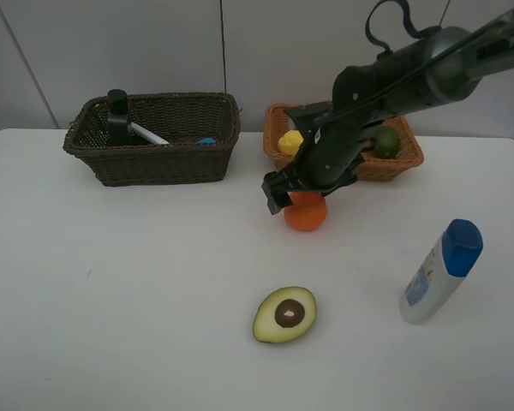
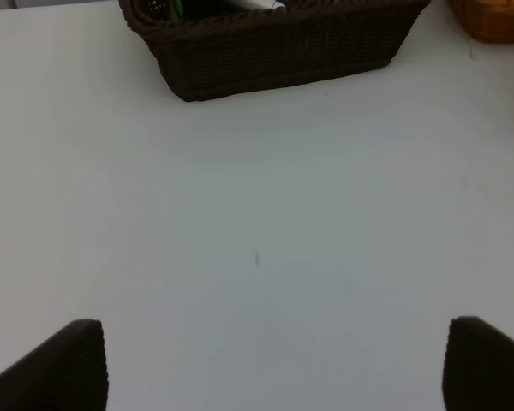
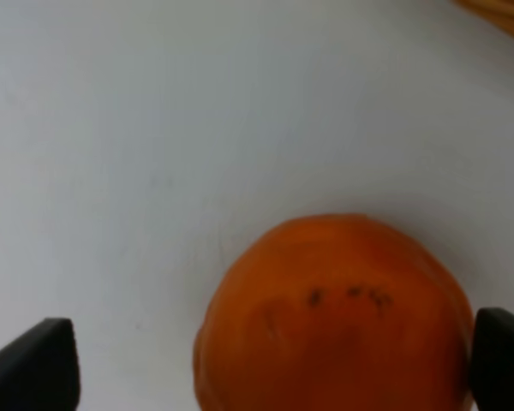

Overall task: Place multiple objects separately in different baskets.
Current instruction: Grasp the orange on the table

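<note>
Orange round fruit (image 1: 307,216) on white surface (image 1: 154,282), just in front of light orange-brown wicker basket (image 1: 404,163). Right claw (image 3: 268,364) spread wide, straddling fruit, not pinching. Looks like pick step. Next: centre, close, lift into that basket.

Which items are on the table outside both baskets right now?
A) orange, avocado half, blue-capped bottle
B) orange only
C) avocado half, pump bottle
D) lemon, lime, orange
A: the orange, avocado half and blue-capped bottle sit on the bare table; lemon and lime are in the light basket.
</note>
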Action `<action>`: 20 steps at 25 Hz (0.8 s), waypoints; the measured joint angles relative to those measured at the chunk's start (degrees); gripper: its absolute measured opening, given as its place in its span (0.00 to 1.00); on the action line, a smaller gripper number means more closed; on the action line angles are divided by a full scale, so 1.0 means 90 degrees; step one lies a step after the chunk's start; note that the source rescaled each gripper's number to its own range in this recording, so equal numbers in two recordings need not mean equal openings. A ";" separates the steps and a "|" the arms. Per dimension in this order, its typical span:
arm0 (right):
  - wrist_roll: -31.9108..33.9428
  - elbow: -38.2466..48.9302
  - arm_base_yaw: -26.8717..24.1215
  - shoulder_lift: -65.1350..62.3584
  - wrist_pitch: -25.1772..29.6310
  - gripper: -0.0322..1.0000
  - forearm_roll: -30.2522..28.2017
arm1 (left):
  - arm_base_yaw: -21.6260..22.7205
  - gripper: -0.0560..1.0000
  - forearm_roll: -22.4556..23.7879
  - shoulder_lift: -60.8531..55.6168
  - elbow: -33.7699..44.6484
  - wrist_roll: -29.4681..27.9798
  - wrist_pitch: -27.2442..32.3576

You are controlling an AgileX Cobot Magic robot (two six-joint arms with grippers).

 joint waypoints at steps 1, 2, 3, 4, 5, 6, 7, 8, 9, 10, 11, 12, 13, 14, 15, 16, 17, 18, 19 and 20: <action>0.0000 0.0000 0.0000 0.0059 -0.0010 1.00 -0.0014 | 0.0000 1.00 0.0000 0.0000 0.0000 0.0000 0.0000; 0.0000 0.0000 0.0000 0.0146 -0.0010 1.00 -0.0014 | 0.0000 1.00 0.0000 0.0000 0.0000 0.0000 0.0000; 0.0000 0.0008 0.0000 0.0231 -0.0005 1.00 -0.0014 | 0.0000 1.00 0.0000 0.0000 0.0000 0.0000 0.0000; 0.0000 0.0013 0.0000 0.0325 -0.0005 1.00 -0.0014 | 0.0000 1.00 0.0000 0.0000 0.0000 0.0000 0.0000; 0.0000 0.0013 0.0000 0.0412 -0.0010 1.00 -0.0014 | 0.0000 1.00 0.0000 0.0000 0.0000 0.0000 0.0000; 0.0000 0.0013 0.0000 0.0477 -0.0024 1.00 -0.0029 | 0.0000 1.00 0.0000 0.0000 0.0000 0.0000 0.0000; 0.0000 0.0020 0.0000 0.0528 -0.0059 1.00 -0.0028 | 0.0000 1.00 0.0000 0.0000 0.0000 0.0000 0.0000; 0.0000 0.0020 0.0000 0.0561 -0.0083 1.00 -0.0063 | 0.0000 1.00 0.0000 0.0000 0.0000 0.0000 0.0000; 0.0000 0.0020 0.0000 0.0574 -0.0091 1.00 -0.0063 | 0.0000 1.00 0.0000 0.0000 0.0000 0.0000 0.0000; 0.0000 0.0020 0.0000 0.0581 -0.0116 1.00 -0.0077 | 0.0000 1.00 0.0000 0.0000 0.0000 0.0000 0.0000; 0.0000 0.0020 0.0000 0.0594 -0.0123 1.00 -0.0076 | 0.0000 1.00 0.0000 0.0000 0.0000 0.0000 0.0000; 0.0000 0.0020 0.0000 0.0599 -0.0135 1.00 -0.0076 | 0.0000 1.00 0.0000 0.0000 0.0000 0.0000 0.0000; 0.0000 0.0020 0.0000 0.0599 -0.0135 0.98 -0.0082 | 0.0000 1.00 0.0000 0.0000 0.0000 0.0000 0.0000; 0.0000 0.0014 0.0000 0.0599 -0.0137 0.95 -0.0100 | 0.0000 1.00 0.0000 0.0000 0.0000 0.0000 0.0000; 0.0000 0.0014 0.0000 0.0599 -0.0152 0.88 -0.0123 | 0.0000 1.00 0.0000 0.0000 0.0000 0.0000 0.0000; 0.0000 0.0014 0.0000 0.0599 -0.0161 0.79 -0.0136 | 0.0000 1.00 0.0000 0.0000 0.0000 0.0000 0.0000; 0.0000 0.0014 0.0000 0.0599 -0.0167 0.74 -0.0156 | 0.0000 1.00 0.0000 0.0000 0.0000 0.0000 0.0000; 0.0000 0.0014 0.0000 0.0599 -0.0167 0.75 -0.0174 | 0.0000 1.00 0.0000 0.0000 0.0000 0.0000 0.0000; 0.0000 0.0014 0.0000 0.0599 -0.0160 0.75 -0.0174 | 0.0000 1.00 0.0000 0.0000 0.0000 0.0000 0.0000; 0.0000 0.0014 0.0000 0.0586 -0.0154 0.75 -0.0174 | 0.0000 1.00 0.0000 0.0000 0.0000 0.0000 0.0000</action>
